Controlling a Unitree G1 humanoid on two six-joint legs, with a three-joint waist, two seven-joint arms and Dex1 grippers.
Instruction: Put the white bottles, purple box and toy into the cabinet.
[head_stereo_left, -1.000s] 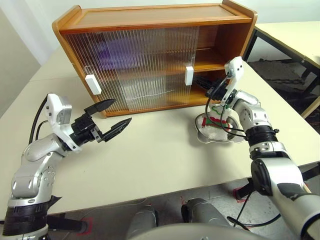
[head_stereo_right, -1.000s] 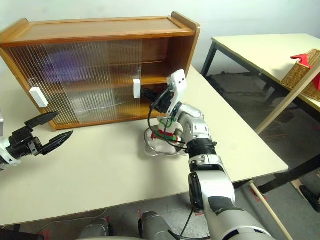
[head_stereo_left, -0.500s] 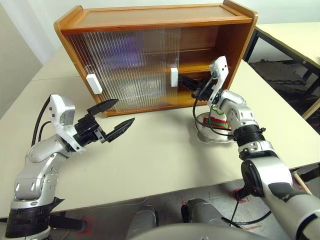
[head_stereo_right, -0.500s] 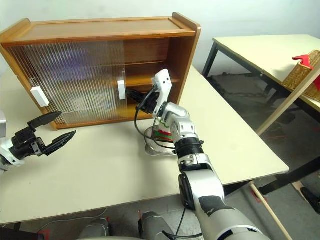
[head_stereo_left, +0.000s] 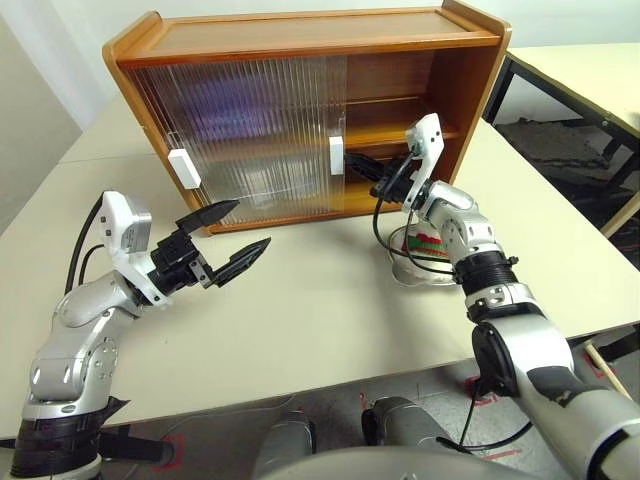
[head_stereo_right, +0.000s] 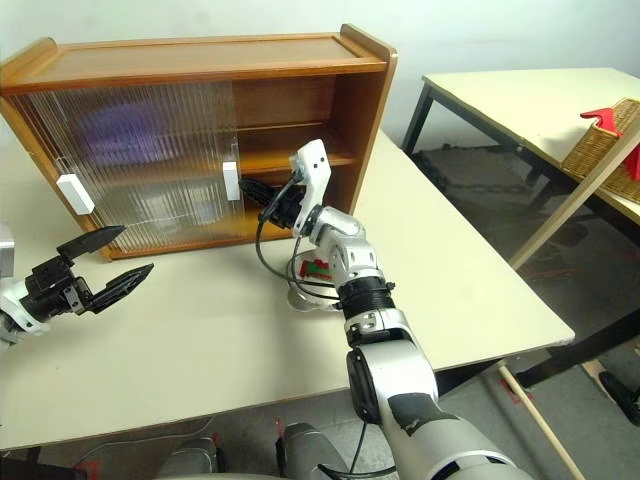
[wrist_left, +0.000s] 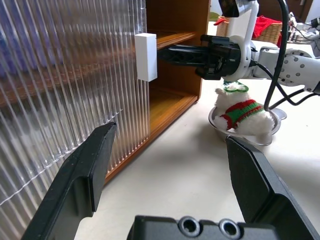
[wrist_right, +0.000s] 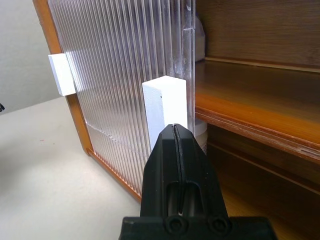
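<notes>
1. the cabinet (head_stereo_left: 300, 30) stands on the table (head_stereo_left: 320, 300), its right half open onto two bare wooden shelves and its left half covered by the ribbed sliding doors.
2. the right gripper (head_stereo_left: 352, 160) has its jaws pressed fully together, holding nothing; the tips sit against the white handle (head_stereo_left: 337, 157) on the edge of the inner door, at the mouth of the opening. i judge it is pushing that door aside to widen the gap.
3. the left gripper (head_stereo_left: 228, 232) hangs above the table in front of the cabinet's left end, jaws spread wide and empty, well apart from the toy.
4. behind the ribbed doors a purple blur shows on the upper shelf, most likely the purple box (head_stereo_left: 235, 100); the panel hides its outline.
5. from the right wrist view a white rounded shape sits just behind the door edge on the upper shelf and another below it, probably the white bottles (wrist_right: 199, 42); i cannot make out labels.
6. the toy (wrist_left: 242, 111) lies in a shiny metal dish (head_stereo_left: 400, 270) on the table, just in front of the open right half and under the right forearm.
7. as i read it, the box and bottles look stowed; the toy is not yet in, so picking it up and placing it on a shelf is what remains.
</notes>
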